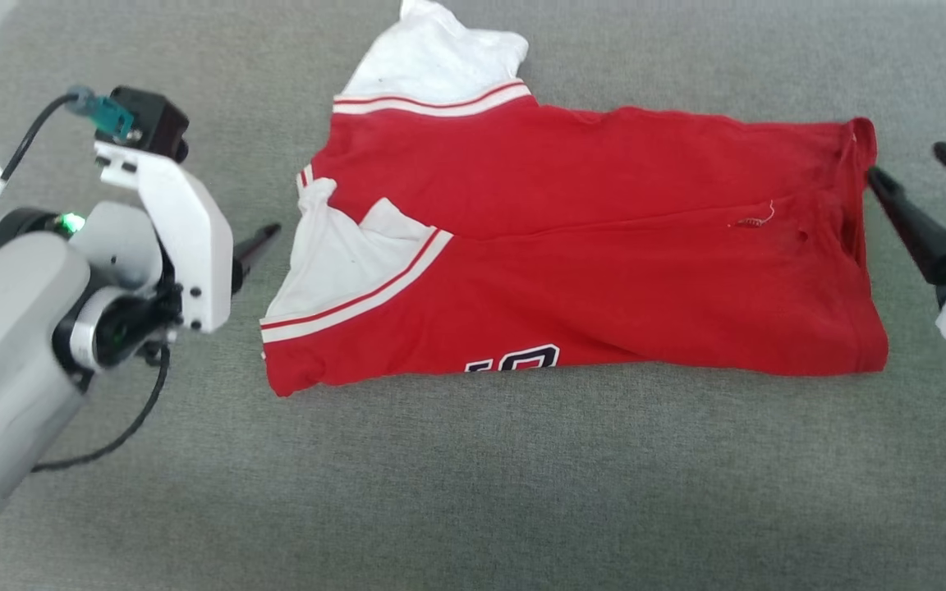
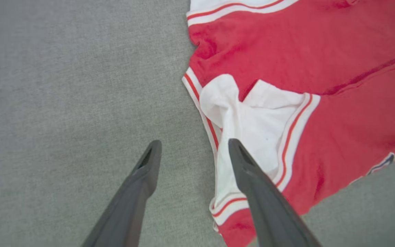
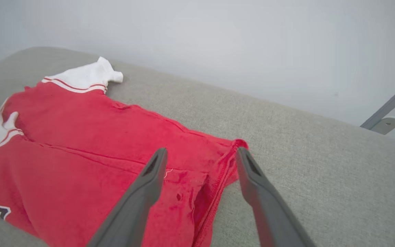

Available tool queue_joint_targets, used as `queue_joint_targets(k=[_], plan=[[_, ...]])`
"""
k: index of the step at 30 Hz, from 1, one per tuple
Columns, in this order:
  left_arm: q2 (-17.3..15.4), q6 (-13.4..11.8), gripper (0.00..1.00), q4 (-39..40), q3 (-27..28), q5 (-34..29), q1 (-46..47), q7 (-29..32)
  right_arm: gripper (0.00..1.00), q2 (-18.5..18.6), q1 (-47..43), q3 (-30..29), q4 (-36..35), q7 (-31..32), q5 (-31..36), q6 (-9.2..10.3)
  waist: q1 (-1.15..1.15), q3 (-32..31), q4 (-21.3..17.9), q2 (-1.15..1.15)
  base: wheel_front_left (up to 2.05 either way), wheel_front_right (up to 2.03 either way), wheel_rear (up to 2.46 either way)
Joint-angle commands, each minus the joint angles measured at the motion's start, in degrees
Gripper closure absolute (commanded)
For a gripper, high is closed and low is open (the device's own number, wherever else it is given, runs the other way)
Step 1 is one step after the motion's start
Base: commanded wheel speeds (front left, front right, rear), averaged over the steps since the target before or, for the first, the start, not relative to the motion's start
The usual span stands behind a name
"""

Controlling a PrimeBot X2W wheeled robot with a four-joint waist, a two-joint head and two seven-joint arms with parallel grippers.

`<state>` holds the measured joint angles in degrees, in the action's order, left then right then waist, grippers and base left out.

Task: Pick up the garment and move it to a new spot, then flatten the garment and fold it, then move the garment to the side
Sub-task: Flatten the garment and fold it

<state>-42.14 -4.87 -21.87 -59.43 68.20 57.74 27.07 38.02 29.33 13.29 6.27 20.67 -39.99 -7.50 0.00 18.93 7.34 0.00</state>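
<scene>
The garment (image 1: 588, 246) lies folded lengthwise on the grey cloth surface, a red jersey with white sleeve ends and striped trim. One white sleeve sticks out at the far side and another is tucked over the left end. Black lettering peeks out at its near edge. My left gripper (image 1: 255, 246) hangs just left of the sleeve end, open and empty; in the left wrist view its fingers (image 2: 194, 142) straddle the garment's (image 2: 338, 113) white edge from above. My right gripper (image 1: 904, 162) is open beside the hem end, and in the right wrist view (image 3: 201, 151) it hovers over the garment's (image 3: 81, 154) hem corner.
A grey fabric surface (image 1: 473, 492) spreads around the garment with wide free room in front. The right wrist view shows a pale wall behind the surface and a grey metal bracket (image 3: 386, 118) at the right. A black cable (image 1: 124, 431) loops below my left wrist.
</scene>
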Motion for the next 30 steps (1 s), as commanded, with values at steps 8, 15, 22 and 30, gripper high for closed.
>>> queue_joint_targets(k=[8,15,22,30], plan=[[-7.65,-11.44,0.00,18.77,1.27,4.14,-8.74,2.03,0.00,-8.12,-8.92,-12.74,-8.63,-3.70,8.41,0.02,0.00,-1.13,-0.12,0.00,0.00,0.00,0.00],[-11.08,-19.17,0.00,27.68,0.78,5.56,-15.10,1.41,0.00,-17.03,-13.82,-21.14,-16.36,-6.68,15.61,0.02,0.00,-0.14,-1.79,0.00,0.00,0.00,0.00],[-10.55,-22.04,0.00,23.96,1.38,6.99,-18.34,-0.87,0.00,-23.47,-16.94,-24.45,-19.56,-10.44,20.64,0.02,0.00,1.10,-4.79,0.00,0.00,0.00,0.00],[-7.61,-20.91,0.00,15.13,0.99,9.36,-20.05,-0.03,0.00,-26.91,-20.55,-25.13,-18.78,-10.46,20.83,0.02,0.00,2.18,-7.17,0.00,0.00,0.00,0.00]])
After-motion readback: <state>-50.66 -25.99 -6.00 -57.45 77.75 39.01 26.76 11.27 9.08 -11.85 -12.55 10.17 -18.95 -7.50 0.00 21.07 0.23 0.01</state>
